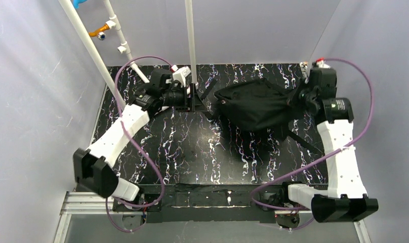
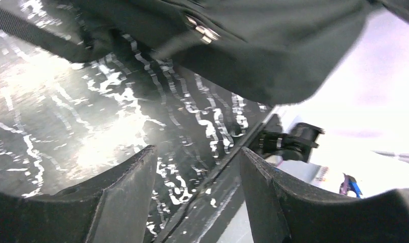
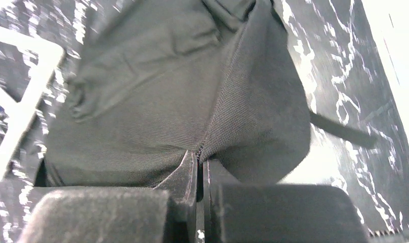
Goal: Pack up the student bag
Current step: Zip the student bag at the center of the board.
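Observation:
The student bag (image 1: 255,104), a black soft fabric backpack, lies slumped at the back right of the marbled black table (image 1: 192,147). My right gripper (image 1: 299,96) is at the bag's right edge. In the right wrist view that gripper (image 3: 200,157) is shut on a fold of the bag (image 3: 157,101) along a seam. My left gripper (image 1: 195,96) hangs just left of the bag, apart from it. Seen from the left wrist, the gripper (image 2: 197,152) is open with only table between its fingers. The bag (image 2: 263,55) and its metal zipper pulls (image 2: 202,30) are beyond the tips.
White pipes (image 1: 91,45) slant across the back left, and a white upright pole (image 1: 191,35) rises beside my left gripper. A black bag strap (image 1: 303,139) trails onto the table toward my right arm. Grey walls close in on both sides.

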